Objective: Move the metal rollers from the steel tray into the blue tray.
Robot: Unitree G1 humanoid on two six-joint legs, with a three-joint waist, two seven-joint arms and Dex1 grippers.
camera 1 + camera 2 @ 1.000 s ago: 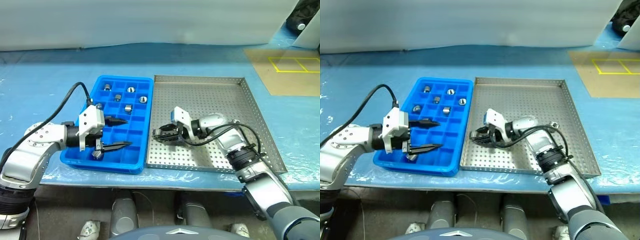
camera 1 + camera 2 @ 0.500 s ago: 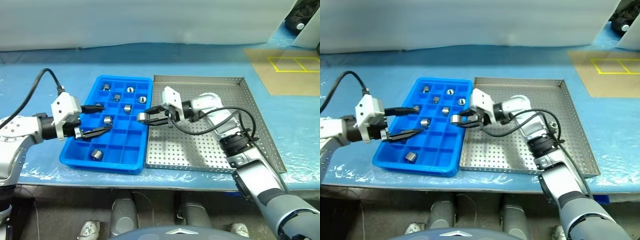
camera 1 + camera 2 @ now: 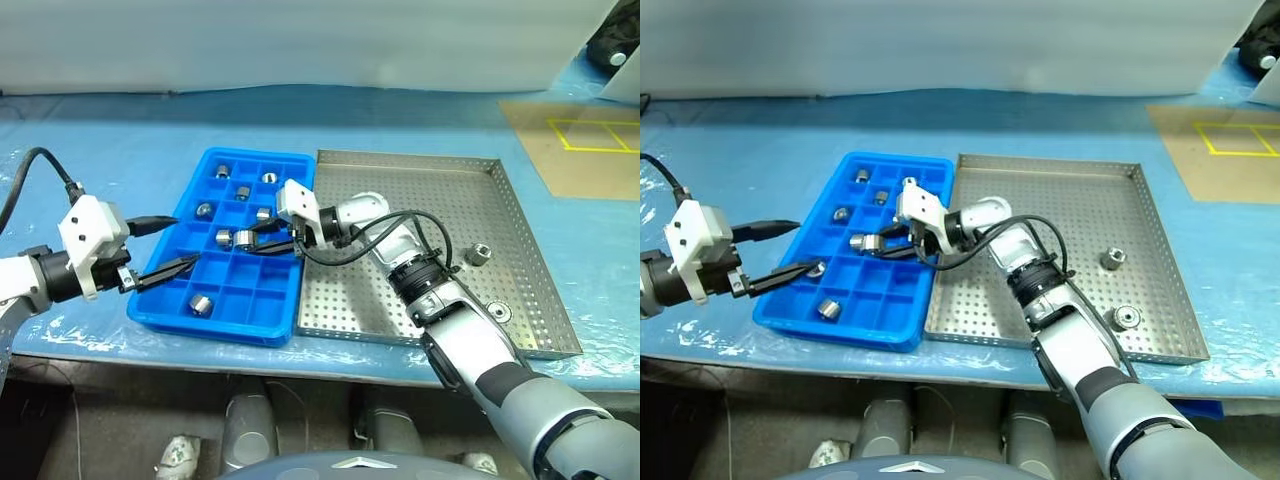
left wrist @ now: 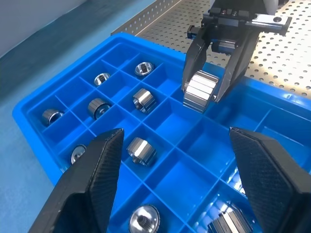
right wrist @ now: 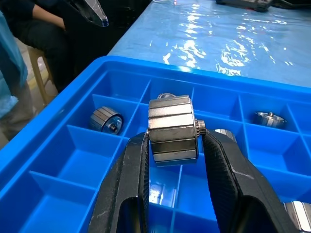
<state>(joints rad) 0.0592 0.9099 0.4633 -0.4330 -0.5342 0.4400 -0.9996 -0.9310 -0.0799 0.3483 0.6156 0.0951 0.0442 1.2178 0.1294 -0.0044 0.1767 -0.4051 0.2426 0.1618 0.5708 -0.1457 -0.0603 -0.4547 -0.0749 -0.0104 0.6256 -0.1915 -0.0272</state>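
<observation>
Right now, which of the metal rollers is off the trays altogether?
The roller clamped in the right claw, held above the blue tray. The others rest in its compartments or on the steel tray.

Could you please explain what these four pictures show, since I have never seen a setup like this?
It is a two-armed humanoid robot at a table. Two pictures come from cameras in its head, looking down; two come from cameras on its wrists. On the table lie a blue tray with small compartments and a perforated steel tray. The right gripper holds a metal roller above the blue tray. The left gripper hovers open at that tray's edge. Several rollers already sit in compartments; two remain in the steel tray.
</observation>
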